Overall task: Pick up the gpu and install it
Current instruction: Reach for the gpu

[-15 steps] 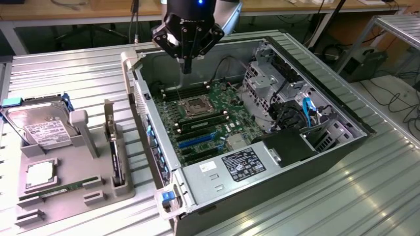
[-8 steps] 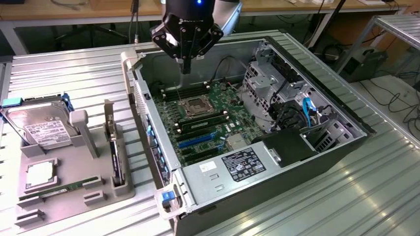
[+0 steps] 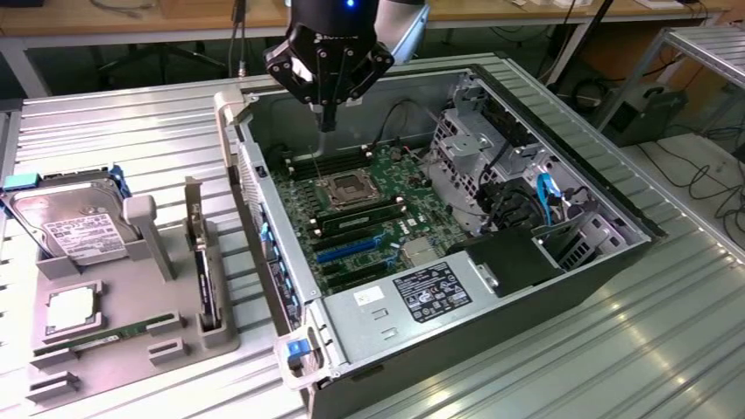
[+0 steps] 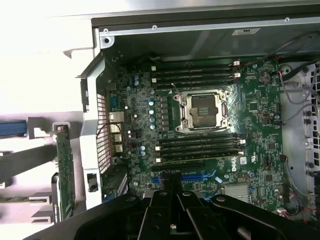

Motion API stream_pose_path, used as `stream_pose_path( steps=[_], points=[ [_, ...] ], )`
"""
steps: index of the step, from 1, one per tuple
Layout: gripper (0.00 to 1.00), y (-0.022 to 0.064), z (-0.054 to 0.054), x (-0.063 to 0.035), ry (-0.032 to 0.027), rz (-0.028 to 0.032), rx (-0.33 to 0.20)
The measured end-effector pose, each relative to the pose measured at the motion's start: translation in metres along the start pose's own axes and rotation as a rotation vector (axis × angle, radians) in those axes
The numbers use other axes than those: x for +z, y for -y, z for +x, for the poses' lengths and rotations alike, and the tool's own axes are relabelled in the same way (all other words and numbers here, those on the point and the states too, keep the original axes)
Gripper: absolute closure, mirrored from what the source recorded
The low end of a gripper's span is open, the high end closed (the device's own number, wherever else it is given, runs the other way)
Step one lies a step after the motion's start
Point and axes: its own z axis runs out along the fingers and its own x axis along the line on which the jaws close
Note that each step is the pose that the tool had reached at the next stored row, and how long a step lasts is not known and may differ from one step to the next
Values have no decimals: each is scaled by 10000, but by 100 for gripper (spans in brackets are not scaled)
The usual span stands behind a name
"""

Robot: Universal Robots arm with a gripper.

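Gripper (image 3: 328,122) closed, fingers pressed together, nothing held. Hangs above open PC case (image 3: 466,367), over motherboard (image 3: 385,218), close to CPU socket (image 3: 349,188). Wrist view: fingertips (image 4: 172,187) over board's blue slot area. gpu (image 3: 208,284) stands on edge in slot of grey fixture tray (image 3: 117,292), on exterior view's left just beside case, well apart from gripper. Hard drive (image 3: 76,229) and RAM stick (image 3: 105,339) on same tray.

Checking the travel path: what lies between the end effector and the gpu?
In the exterior view, the computer case's rear wall stands between the end effector and the gpu in its grey holder.
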Motion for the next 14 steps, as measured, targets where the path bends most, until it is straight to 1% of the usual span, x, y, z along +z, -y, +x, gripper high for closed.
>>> stream_pose_path(
  steps=[14],
  points=[
    [89, 2, 28, -1, 0, 1, 0]
  ],
)
